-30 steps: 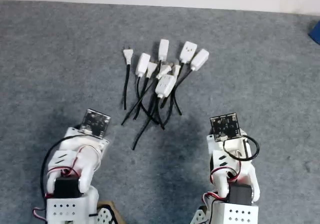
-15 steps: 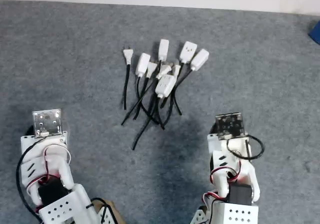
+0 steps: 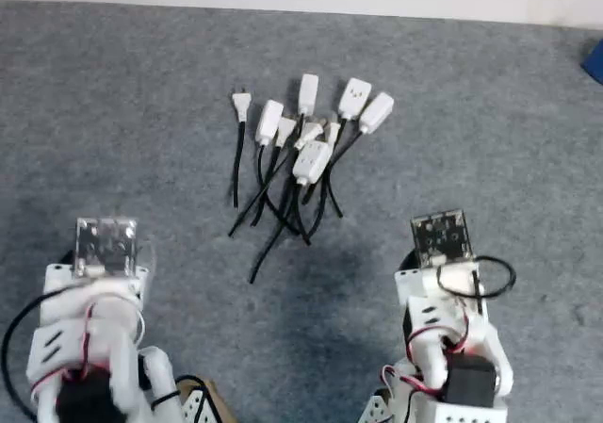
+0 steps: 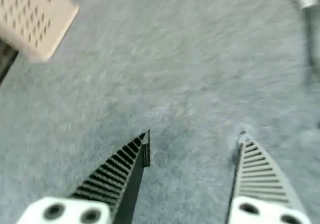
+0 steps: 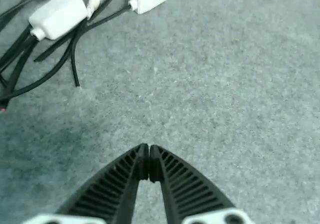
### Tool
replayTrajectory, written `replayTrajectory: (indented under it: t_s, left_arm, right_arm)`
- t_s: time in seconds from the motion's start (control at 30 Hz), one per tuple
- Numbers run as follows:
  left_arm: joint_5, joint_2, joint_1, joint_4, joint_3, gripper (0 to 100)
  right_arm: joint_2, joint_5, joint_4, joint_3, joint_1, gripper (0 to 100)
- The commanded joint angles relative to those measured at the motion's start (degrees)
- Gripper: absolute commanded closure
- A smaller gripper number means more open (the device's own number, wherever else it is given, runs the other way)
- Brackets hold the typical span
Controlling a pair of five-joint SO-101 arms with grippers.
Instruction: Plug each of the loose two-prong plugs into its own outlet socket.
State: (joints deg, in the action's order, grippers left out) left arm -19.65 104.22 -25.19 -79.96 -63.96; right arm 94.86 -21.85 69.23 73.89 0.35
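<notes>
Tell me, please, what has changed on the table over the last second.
The left arm swung outward, away from the pile of plugs and sockets; the left gripper is open over bare carpet. The right arm drifted slightly outward, the right gripper shut. Nothing was taken hold of or let go. The pile has not moved.

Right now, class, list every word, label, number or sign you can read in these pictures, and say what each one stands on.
No text can be read anywhere.
plugs and sockets: plain white, no legible marking.
left arm's board: any print is too blurred to read.
right arm's board: any print is too small to read.
carpet: plain grey, no signs.
</notes>
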Motion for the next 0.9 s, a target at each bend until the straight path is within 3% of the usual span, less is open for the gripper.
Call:
replayTrajectory:
  t_s: [0.0,0.13,0.2,0.3,0.47,0.7,0.87]
  left_arm:
    - [-0.7,-3.7,2.7,-1.2,6.6,73]
    - [-0.7,-19.1,2.8,-1.0,12.1,73]
    - [-0.7,-30.1,3.1,-1.2,17.6,73]
    - [-0.6,-48.8,6.5,-2.8,29.5,73]
    - [-0.6,-79.8,13.8,-13.2,55.7,73]
    - [2.6,-109.3,20.6,-15.1,81.8,62]
    - [3.0,-124.6,26.4,-13.4,94.5,62]
  right_arm:
    - [-14.4,-0.5,0.0,-11.8,-2.6,97.1]
    - [-35.7,0.4,0.3,-25.9,-7.6,97.1]
    - [-46.8,4.7,0.4,-33.1,-9.8,97.1]
    - [-62.0,10.7,0.5,-43.2,-12.7,97.1]
    - [-81.1,16.5,4.4,-54.5,-17.3,97.1]
    - [-90.1,15.0,-1.9,-55.6,-18.4,97.1]
    - [-90.8,13.1,-2.5,-55.6,-16.6,97.1]
